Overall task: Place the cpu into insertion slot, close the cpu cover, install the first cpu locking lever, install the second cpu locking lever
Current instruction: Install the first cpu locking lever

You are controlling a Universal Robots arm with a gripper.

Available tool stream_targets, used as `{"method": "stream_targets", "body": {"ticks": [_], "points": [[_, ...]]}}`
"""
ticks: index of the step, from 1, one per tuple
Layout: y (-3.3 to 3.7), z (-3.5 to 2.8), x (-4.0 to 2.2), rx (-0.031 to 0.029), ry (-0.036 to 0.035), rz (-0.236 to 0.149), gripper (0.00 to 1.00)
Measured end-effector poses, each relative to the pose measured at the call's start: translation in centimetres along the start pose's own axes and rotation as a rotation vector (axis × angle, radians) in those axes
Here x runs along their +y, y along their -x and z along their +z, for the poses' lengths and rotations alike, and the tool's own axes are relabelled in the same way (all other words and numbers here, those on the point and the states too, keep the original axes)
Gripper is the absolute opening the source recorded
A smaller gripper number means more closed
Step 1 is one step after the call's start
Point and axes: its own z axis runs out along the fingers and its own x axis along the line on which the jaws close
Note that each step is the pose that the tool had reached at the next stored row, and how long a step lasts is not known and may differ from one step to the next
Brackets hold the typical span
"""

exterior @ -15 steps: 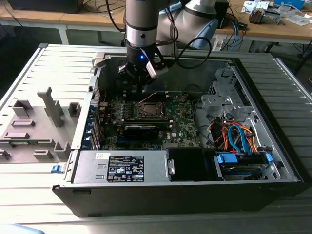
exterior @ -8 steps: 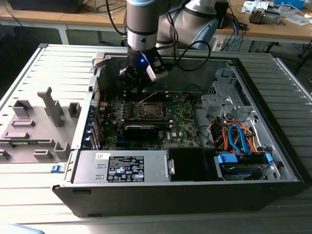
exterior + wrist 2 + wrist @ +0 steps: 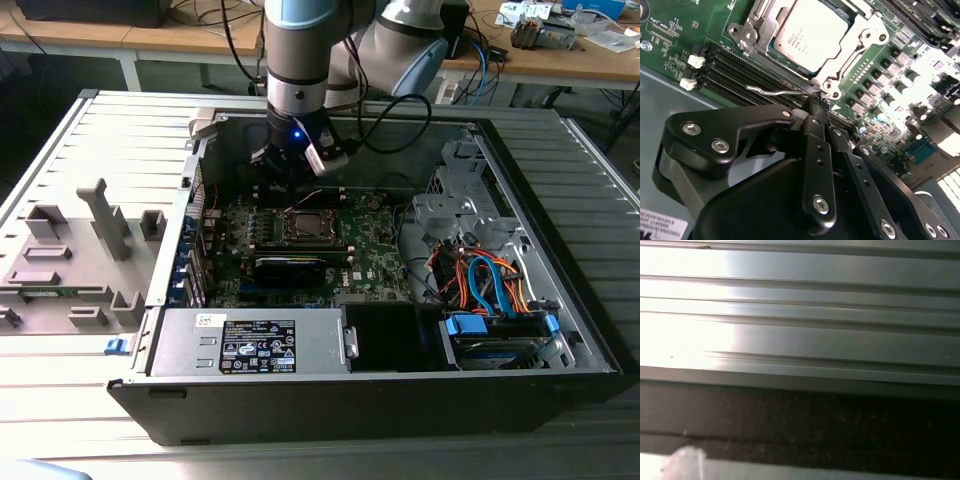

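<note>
The cpu [image 3: 812,32] lies flat in the insertion slot [image 3: 308,226] on the green board, silvery top up. The cpu cover [image 3: 860,40], a silver frame, lies down around it. A thin wire locking lever [image 3: 775,91] runs along the socket's edge beside the black memory slots. My gripper [image 3: 815,102] hangs just off that socket edge, fingers [image 3: 817,150] drawn together, its tip at the lever's end; whether it touches the wire I cannot tell. In the exterior view the gripper [image 3: 288,172] stands upright behind the socket, inside the open computer case.
A long black card [image 3: 290,268] lies in front of the socket and a grey power supply [image 3: 250,345] nearer still. Drive cage with blue and orange cables [image 3: 490,285] fills the exterior view's right. A grey fixture [image 3: 70,250] sits outside the case at the left.
</note>
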Motion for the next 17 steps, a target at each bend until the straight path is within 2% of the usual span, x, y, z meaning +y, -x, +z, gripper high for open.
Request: {"method": "stream_targets", "body": {"ticks": [3,5,12,15,17], "points": [[0.17,0.23,0.10,0.0004,-0.0001,0.000,0.11],[1.04,0.31,0.15,0.0027,0.0002,0.000,0.11],[2.18,0.35,0.07,0.0039,0.0001,-0.001,0.11],[2.17,0.36,0.08,0.0038,-0.0002,0.000,0.11],[1.73,0.38,0.12,0.0019,0.0000,-0.001,0.11]]}}
